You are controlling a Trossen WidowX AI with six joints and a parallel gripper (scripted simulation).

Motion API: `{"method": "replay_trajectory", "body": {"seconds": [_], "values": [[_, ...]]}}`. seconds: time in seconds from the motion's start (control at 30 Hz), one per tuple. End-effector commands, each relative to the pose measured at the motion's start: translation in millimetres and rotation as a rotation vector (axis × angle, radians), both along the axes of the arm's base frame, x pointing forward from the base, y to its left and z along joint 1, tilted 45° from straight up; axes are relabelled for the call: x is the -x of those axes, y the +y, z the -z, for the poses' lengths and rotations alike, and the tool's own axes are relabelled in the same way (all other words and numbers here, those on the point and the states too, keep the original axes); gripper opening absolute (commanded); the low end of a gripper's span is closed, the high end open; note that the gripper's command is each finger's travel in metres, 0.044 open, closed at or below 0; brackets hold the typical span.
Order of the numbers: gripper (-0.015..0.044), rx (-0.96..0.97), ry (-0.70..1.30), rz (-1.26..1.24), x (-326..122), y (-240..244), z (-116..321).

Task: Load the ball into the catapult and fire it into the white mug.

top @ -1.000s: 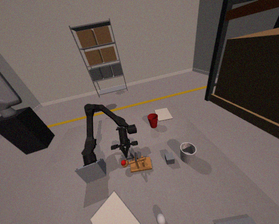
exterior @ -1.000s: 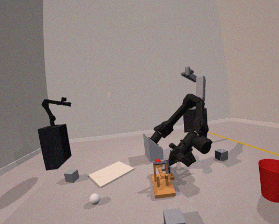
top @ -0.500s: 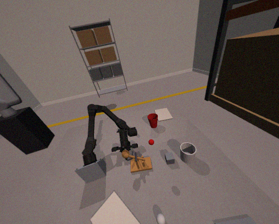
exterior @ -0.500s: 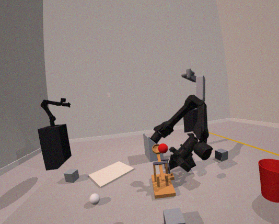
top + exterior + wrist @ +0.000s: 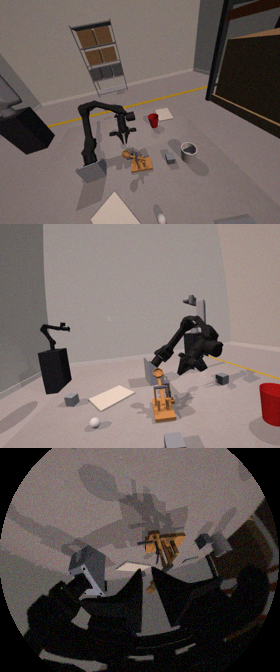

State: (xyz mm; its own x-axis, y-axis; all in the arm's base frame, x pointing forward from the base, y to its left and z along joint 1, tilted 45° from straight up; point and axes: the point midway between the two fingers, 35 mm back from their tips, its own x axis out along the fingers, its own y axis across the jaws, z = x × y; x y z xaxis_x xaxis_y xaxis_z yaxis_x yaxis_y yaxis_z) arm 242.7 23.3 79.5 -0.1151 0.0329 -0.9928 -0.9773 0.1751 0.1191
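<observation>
The orange catapult [image 5: 134, 168] [image 5: 165, 415] [image 5: 177, 540] stands on the floor with its throwing arm raised. The round cup [image 5: 126, 154] [image 5: 158, 372] at the arm's end is empty. The white mug [image 5: 189, 154] [image 5: 221, 544] stands upright beyond the catapult's base, to the right in the top view; its inside is dark and I see no ball in it. No ball shows on the catapult. A white ball [image 5: 161, 219] [image 5: 95, 423] lies on the floor away from it. My gripper [image 5: 125, 143] [image 5: 146, 570] is slightly open and empty, above and behind the catapult.
A grey block [image 5: 170, 158] [image 5: 174, 440] sits between catapult and mug. A red cup [image 5: 153, 121] [image 5: 271, 404] stands farther back in the top view. A pale panel [image 5: 115, 209] [image 5: 112, 398] lies near the white ball. Another grey block [image 5: 71, 400] lies beside that panel.
</observation>
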Motion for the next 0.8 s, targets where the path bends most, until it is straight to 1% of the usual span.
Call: {"method": "replay_trajectory", "body": {"seconds": [0.0,0.37,0.77], "values": [[0.0157,-0.026,-0.015,0.073,-14.2,-2.4,2.3],[0.044,-0.156,-0.093,0.418,-80.0,-19.9,3.4],[0.044,-0.321,-0.152,0.788,-147.4,-54.7,5.7]]}}
